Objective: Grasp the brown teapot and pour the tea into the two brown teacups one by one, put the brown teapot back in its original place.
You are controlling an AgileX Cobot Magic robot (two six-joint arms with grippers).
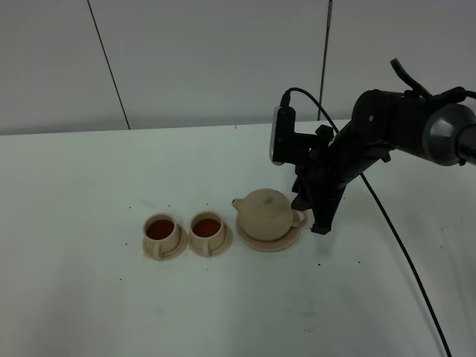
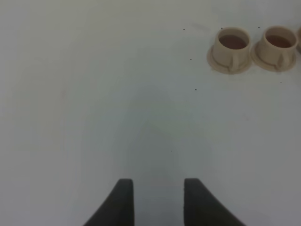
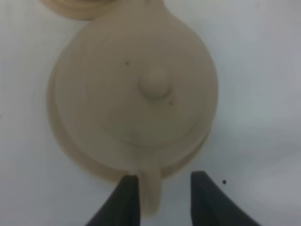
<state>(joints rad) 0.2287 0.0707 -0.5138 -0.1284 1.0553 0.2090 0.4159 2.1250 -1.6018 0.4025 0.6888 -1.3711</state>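
Note:
The brown teapot [image 1: 266, 214] stands upright on its wide saucer [image 1: 287, 242], the original place, spout pointing left. Left of it, the two brown teacups [image 1: 161, 230] [image 1: 207, 226] sit on their small saucers, both holding dark tea. My right gripper [image 1: 309, 216] is down at the teapot's right side, open, its fingers on either side of the loop handle [image 3: 150, 188]; one finger is close against it and the other stands clear. The right wrist view looks down on the teapot's lid [image 3: 154, 84]. My left gripper [image 2: 159, 183] is open over bare table, with both teacups [image 2: 232, 44] [image 2: 278, 44] well ahead of it.
The white table [image 1: 89, 186] runs to a pale wall at the back. The right arm's black cable [image 1: 405, 245] hangs down over the table's right side. A cup saucer's rim [image 3: 77, 7] shows just beyond the teapot in the right wrist view.

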